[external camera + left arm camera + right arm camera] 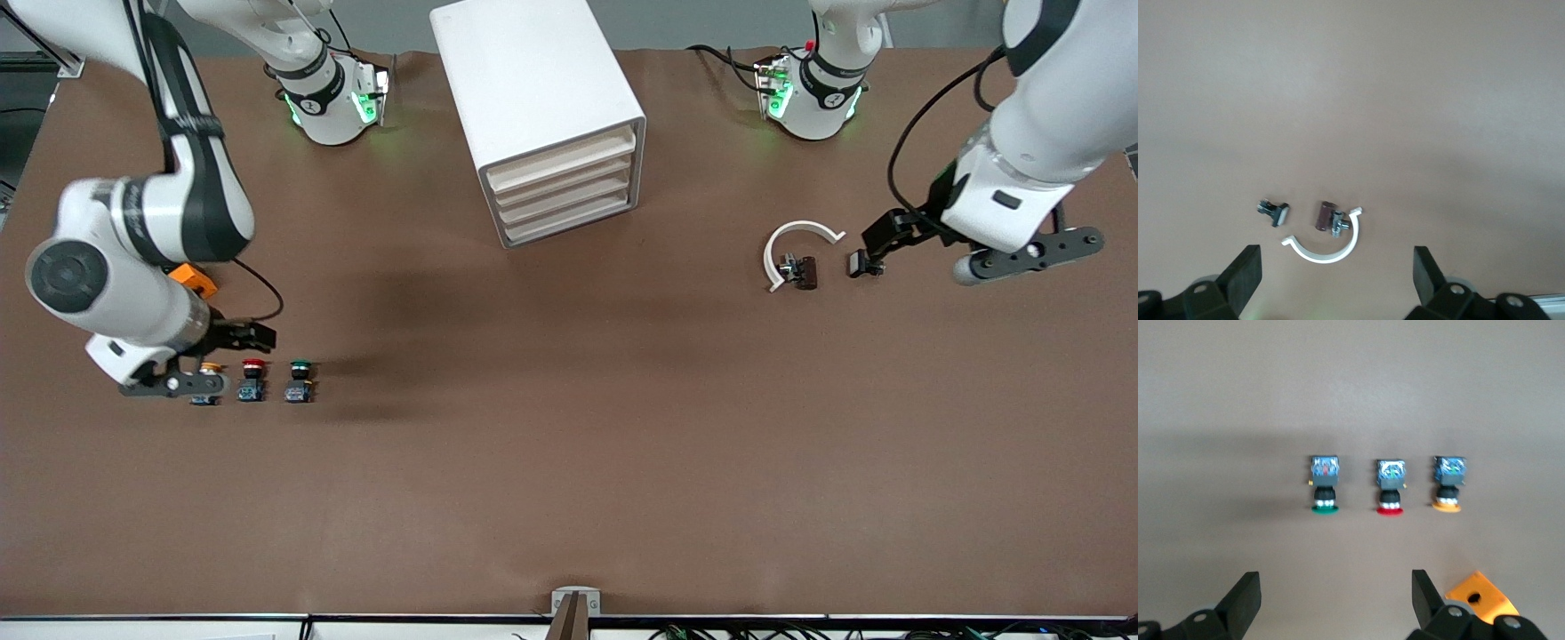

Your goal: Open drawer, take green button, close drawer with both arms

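Front view: A white drawer cabinet [547,116] stands mid-table, nearer the robots' bases; its four drawers are all pushed in, contents not visible. Three buttons lie in a row at the right arm's end of the table: the green-capped button [300,380], beside it the red-capped button [252,380], then the yellow-capped button [206,385], the last partly hidden under the right gripper [233,348]. That gripper hangs over this row. An orange part [194,279] shows beside the right arm's wrist. At the left arm's end, the left gripper [876,249] hovers over the table beside a white curved clip [791,247], a brown-and-metal piece [800,271] and a small black piece [858,264].

Left wrist view: The left gripper's fingers [1245,277] stand spread wide, holding nothing. The white clip, brown piece and black piece lie on bare table, close together.

Right wrist view: The right gripper's fingers [1245,600] are spread, empty. All three buttons lie on their sides on the table, apart from each other, the green one untouched.
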Available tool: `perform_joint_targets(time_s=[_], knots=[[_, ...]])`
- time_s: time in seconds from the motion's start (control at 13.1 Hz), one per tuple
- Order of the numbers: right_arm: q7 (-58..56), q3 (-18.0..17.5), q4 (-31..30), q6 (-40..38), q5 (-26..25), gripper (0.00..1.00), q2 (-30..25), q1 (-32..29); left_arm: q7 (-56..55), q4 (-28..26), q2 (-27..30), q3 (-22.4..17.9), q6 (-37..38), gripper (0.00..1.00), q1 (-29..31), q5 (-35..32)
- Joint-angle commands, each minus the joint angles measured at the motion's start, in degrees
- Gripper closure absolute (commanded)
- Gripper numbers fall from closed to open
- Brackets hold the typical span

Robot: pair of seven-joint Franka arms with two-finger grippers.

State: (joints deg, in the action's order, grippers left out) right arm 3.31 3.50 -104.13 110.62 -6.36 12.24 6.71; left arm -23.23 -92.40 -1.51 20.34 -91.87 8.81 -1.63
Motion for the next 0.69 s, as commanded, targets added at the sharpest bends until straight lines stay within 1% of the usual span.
perform_joint_targets(time_s=[0.0,0.15,0.23,0.38,0.61], knots=[[-0.15,-0.60,-1.52,-5.48,1.43,0.00,-7.12,-1.08,5.29,-1.29,2.48,-6.42,0.56,0.00,-2.11,0.75],[-0.23,-0.42,-0.56,-10.14,1.88,0.00,-11.43,-1.08,8.97,-1.03,2.74,-12.66,0.38,0.00,-5.28,0.57],[-0.23,-0.25,0.58,-12.60,1.97,0.00,-12.67,-1.17,10.82,-1.03,2.91,-13.91,0.47,0.00,-5.46,0.57],[-2.24,0.19,3.47,-16.21,2.06,0.00,-13.12,-2.57,13.47,-2.25,4.92,-14.19,0.82,0.00,-5.38,0.75],[-4.72,0.19,7.09,-17.71,3.11,0.00,-13.03,-4.77,15.92,-3.39,6.42,-14.19,0.91,0.00,-5.38,0.75]])
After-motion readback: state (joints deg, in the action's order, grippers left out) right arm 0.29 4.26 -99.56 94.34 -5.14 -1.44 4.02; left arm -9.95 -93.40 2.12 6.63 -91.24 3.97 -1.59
